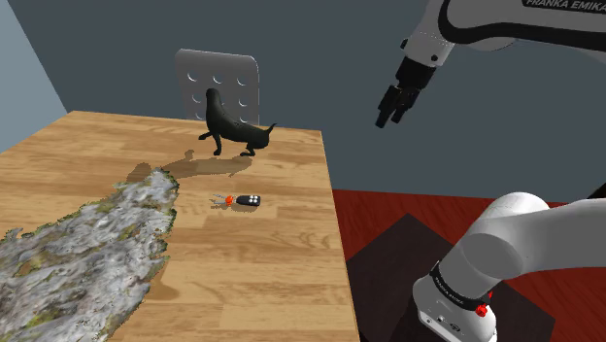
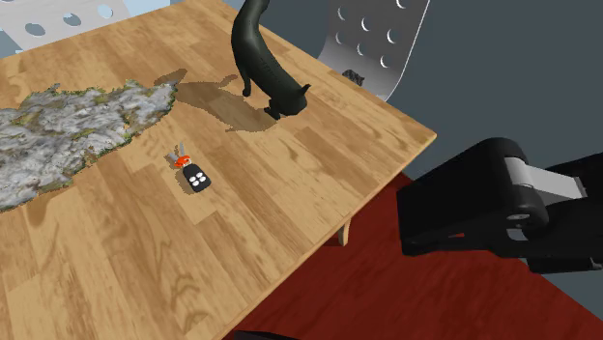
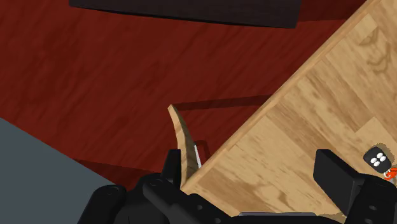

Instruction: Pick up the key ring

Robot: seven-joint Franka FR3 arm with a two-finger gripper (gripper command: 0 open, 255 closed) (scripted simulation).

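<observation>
The key ring (image 1: 241, 201) is a small black fob with white buttons and an orange-red tag, lying flat on the wooden table (image 1: 282, 282), to the right of a grey mossy patch. It also lies mid-table in the second exterior view (image 2: 192, 174). My black gripper (image 1: 387, 119) hangs high in the air, past the table's right edge in the shoulder view and well apart from the keys. In the wrist view the gripper (image 3: 251, 164) is open, its fingers (image 3: 335, 173) wide apart with nothing held, and the key ring (image 3: 379, 160) sits beyond the right finger.
A black cat figurine (image 1: 231, 129) stands near the table's far edge, behind the keys. A grey perforated chair (image 1: 218, 85) is behind it. A rough grey-green patch (image 1: 83, 248) covers the table's left part. Red floor (image 1: 388, 219) lies beside the table, and my stand's base (image 1: 486, 291) is at lower right.
</observation>
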